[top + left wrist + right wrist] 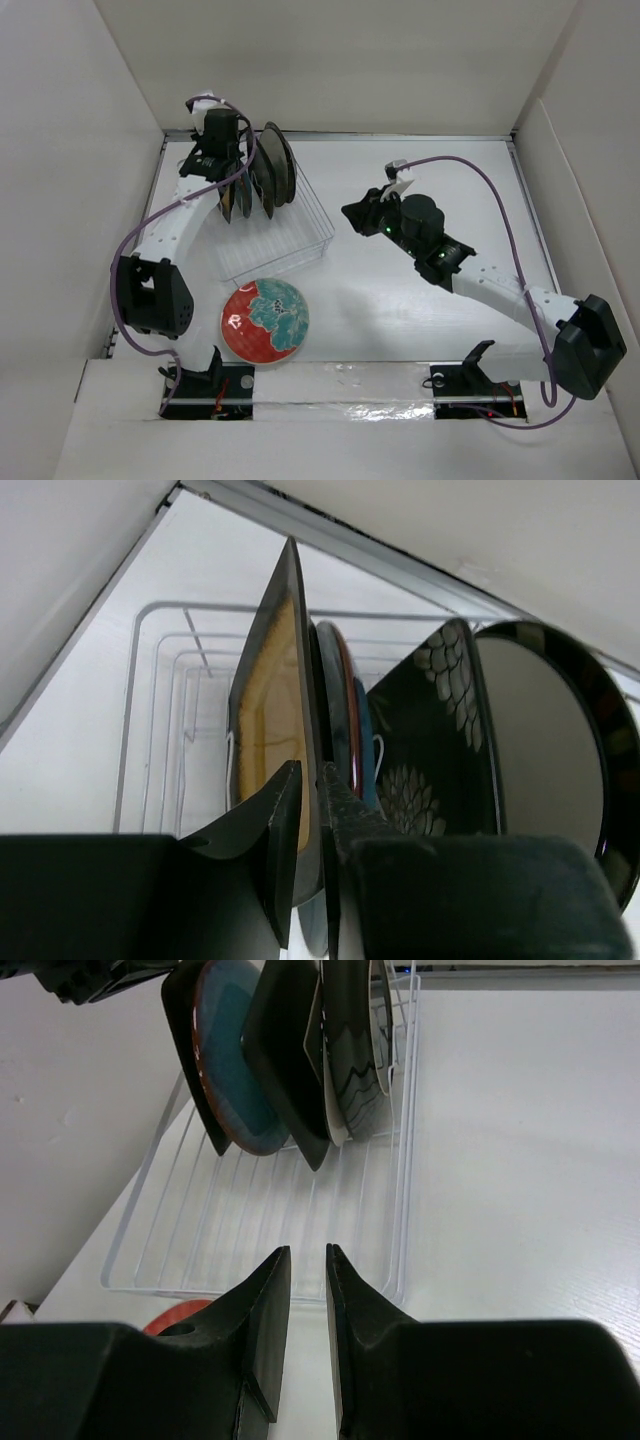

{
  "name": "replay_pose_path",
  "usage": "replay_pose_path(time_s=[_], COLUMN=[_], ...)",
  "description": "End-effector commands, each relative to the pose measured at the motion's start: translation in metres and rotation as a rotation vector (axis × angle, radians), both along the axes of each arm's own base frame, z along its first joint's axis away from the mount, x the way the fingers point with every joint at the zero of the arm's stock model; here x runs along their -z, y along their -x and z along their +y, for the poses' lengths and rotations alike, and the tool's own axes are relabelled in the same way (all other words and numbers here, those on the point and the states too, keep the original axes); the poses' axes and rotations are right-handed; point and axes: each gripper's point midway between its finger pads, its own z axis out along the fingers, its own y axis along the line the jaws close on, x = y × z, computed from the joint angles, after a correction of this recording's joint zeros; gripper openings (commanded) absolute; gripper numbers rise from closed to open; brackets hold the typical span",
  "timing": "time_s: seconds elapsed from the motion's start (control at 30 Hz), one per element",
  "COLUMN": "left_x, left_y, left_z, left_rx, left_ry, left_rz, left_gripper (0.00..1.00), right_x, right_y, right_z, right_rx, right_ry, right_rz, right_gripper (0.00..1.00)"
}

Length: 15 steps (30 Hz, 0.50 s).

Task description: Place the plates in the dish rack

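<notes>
The clear dish rack (295, 245) sits at the back left with several plates (268, 175) standing on edge at its far end. My left gripper (224, 165) is over them, shut on the top edge of the square black-gold plate (265, 700), which shows between its fingertips (310, 790). To the right of it stand a teal plate (357, 730), the square dark floral plate (440, 740) and the dark-rimmed cream plate (540, 740). The red plate with teal flowers (265, 320) lies flat on the table in front of the rack. My right gripper (352, 215) hovers right of the rack, empty, jaws a narrow gap apart (308, 1255).
White walls enclose the table on three sides. The near half of the rack floor (260, 1230) holds nothing. The red plate's edge (175, 1315) shows just outside the rack's near wall. The left arm's purple cable (130, 240) loops at the left.
</notes>
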Motion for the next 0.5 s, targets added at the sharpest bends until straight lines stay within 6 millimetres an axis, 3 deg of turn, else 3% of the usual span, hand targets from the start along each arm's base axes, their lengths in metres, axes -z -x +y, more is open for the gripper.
replay_pose_path(time_s=[0.0, 0.13, 0.23, 0.43, 0.47], left_x=[0.032, 0.058, 0.061, 0.04, 0.028], left_y=[0.028, 0.047, 0.052, 0.053, 0.055], left_z=[0.002, 0.004, 0.003, 0.001, 0.001], left_rx=[0.02, 0.023, 0.033, 0.041, 0.043], left_ry=[-0.008, -0.007, 0.004, 0.027, 0.035], left_rz=[0.113, 0.163, 0.158, 0.106, 0.076], left_gripper=[0.09, 0.08, 0.09, 0.28, 0.38], right_x=[-0.021, -0.021, -0.024, -0.029, -0.031], right_y=[-0.001, -0.002, -0.002, 0.002, 0.003], right_z=[0.007, 0.007, 0.005, 0.004, 0.001], right_rx=[-0.016, -0.011, -0.005, -0.005, 0.005], right_ry=[-0.04, -0.041, -0.046, -0.042, -0.04], right_rz=[-0.051, -0.05, -0.056, -0.069, -0.07], right_gripper=[0.27, 0.27, 0.27, 0.27, 0.27])
